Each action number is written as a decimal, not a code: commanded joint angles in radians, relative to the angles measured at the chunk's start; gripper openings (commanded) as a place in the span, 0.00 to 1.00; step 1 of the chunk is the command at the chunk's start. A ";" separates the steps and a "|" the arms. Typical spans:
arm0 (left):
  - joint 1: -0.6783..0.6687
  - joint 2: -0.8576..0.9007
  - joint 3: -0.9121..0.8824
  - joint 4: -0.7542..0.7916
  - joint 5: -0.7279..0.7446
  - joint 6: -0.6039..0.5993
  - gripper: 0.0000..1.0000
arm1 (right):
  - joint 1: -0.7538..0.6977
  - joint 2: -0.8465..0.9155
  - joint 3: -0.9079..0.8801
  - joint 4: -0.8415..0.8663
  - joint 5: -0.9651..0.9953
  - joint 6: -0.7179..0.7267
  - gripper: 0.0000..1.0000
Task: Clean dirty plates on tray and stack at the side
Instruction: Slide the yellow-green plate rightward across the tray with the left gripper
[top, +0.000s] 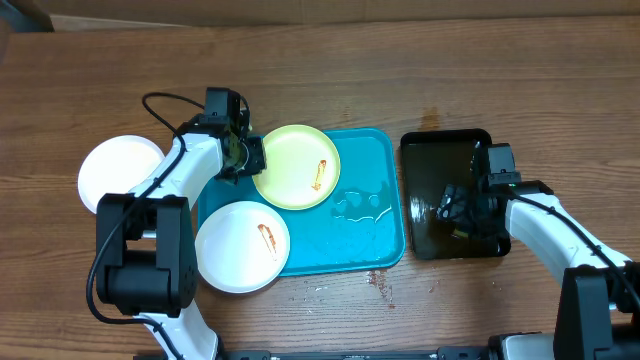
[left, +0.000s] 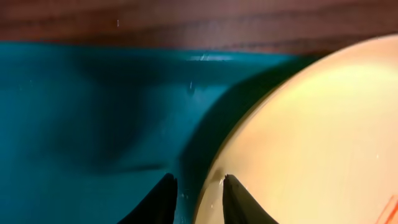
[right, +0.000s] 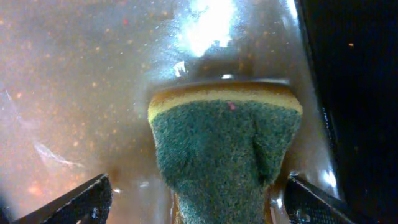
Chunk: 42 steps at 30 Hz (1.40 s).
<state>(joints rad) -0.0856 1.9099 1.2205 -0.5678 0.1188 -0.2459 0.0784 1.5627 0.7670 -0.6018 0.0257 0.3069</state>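
L gripper (left: 198, 180): fingers close together, straddling the rim of the yellow plate (top: 290, 165) on the plate's left side. Contact pt is cut off by the wrist view's bottom edge, so can't tell if it's clamped or just around the rim.

R gripper (right: 197, 182): only the finger tips show in the wrist view, set wide either side of the sponge (right: 227, 155). There's a gap on one side and the sponge's lower end is cut off, so grip can't be told. In the overhead view the sponge's yellow edge shows by the R gripper.

Far white plate (top: 110, 165) sits on the table (top: 400, 60) left of the tray (top: 385, 245), partly hidden by the L arm.

Tray holds:
- yellow plate, far-left part, w/ a reddish-brown smear (top: 320, 175) on its right half
- near white plate (top: 230, 255), overhanging the tray's near-left corner, w/ a streak (top: 268, 238)
- clear wet patch (top: 360, 205) on the bare right part

Black tray is just right of the tray, not touching. It holds brownish liquid (right: 74, 93) w/ the sponge's end dipped in, green scrub side to cam, yellow layer behind.
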 joint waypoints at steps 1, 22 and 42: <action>-0.008 0.000 -0.006 0.038 -0.018 0.050 0.30 | -0.007 0.004 0.017 -0.002 -0.002 0.000 0.92; -0.033 0.000 -0.008 -0.045 -0.013 0.005 0.04 | -0.007 0.004 0.017 -0.014 -0.002 0.000 0.90; -0.034 0.000 -0.008 -0.002 0.058 0.006 0.23 | -0.007 0.004 0.005 -0.009 -0.005 0.004 0.21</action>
<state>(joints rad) -0.1116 1.9099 1.2182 -0.5743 0.1654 -0.2333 0.0784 1.5627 0.7673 -0.6151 0.0277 0.3107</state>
